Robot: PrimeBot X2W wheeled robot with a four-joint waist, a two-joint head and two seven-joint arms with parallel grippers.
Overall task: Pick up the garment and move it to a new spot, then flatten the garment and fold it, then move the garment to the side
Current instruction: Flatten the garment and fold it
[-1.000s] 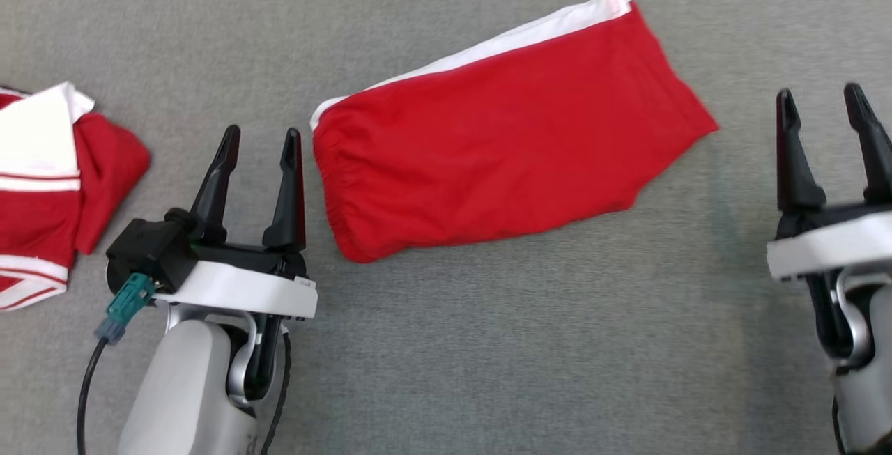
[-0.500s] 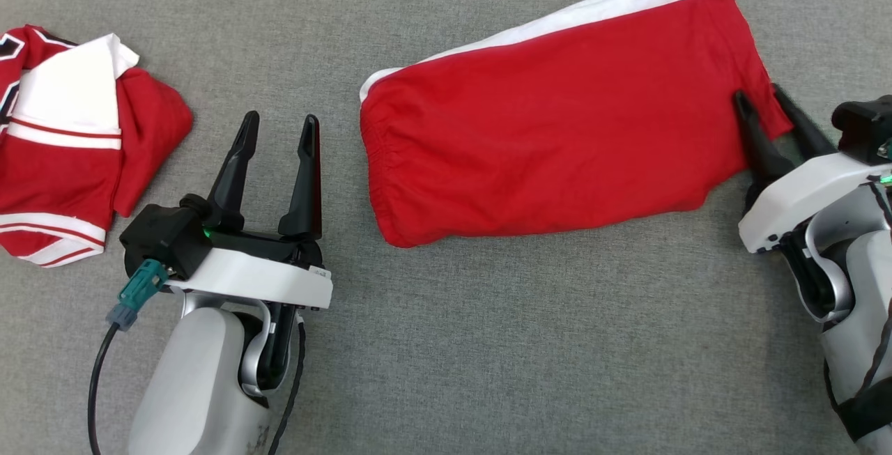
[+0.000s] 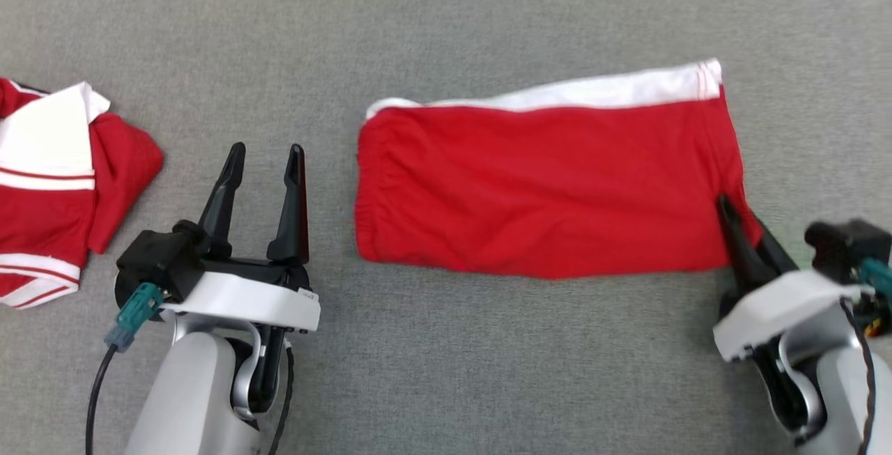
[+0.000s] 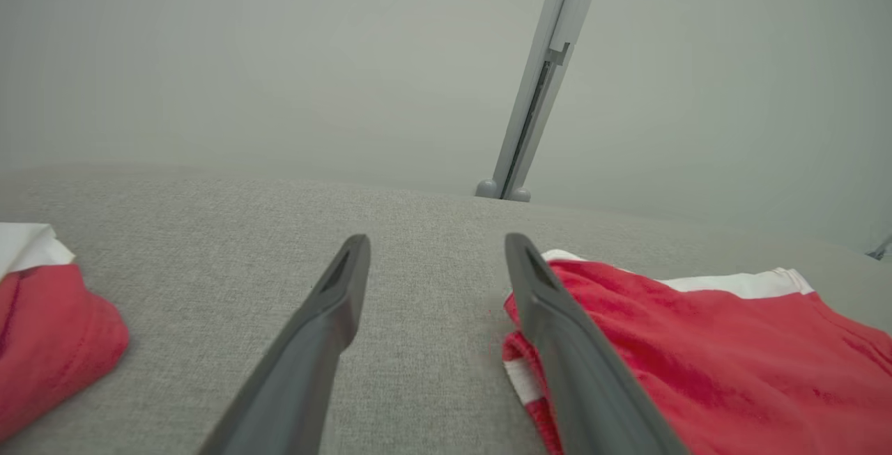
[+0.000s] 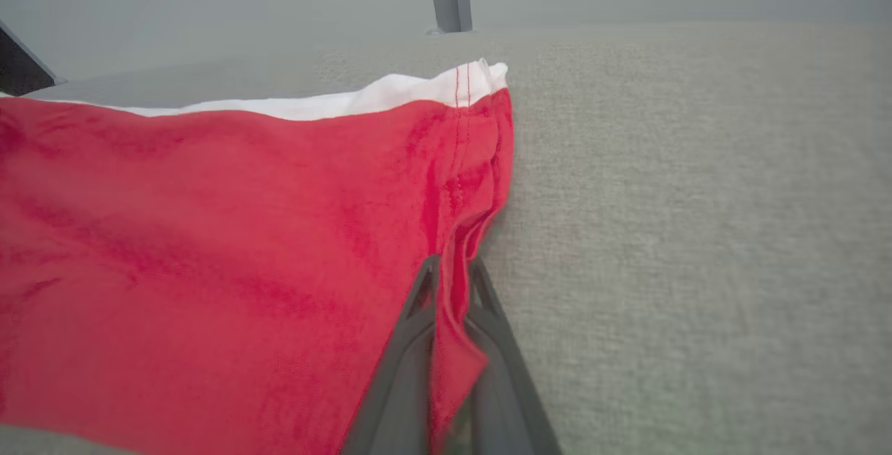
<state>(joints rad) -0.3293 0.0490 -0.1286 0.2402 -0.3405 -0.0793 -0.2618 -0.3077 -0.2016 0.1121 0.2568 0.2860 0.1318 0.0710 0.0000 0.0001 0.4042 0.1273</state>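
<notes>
A grey cloth-covered counter (image 3: 446, 16) spreads beneath both arms. The right tool (image 3: 740, 212) is clenched on the near right corner of the red garment (image 3: 543, 190), with cloth pinched between its fingers. The left tool (image 3: 267, 152) stands spread and empty, just beside the gathered waistband end (image 3: 366, 190) but not touching it. The garment lies flat with its long axis running left to right between the two tools and its white band (image 3: 592, 93) on the far edge, so any sideways drag looks to fall to the right arm. How many layers are pinched is hidden. A second red-and-white garment (image 3: 63, 183) is cut off at the left.
</notes>
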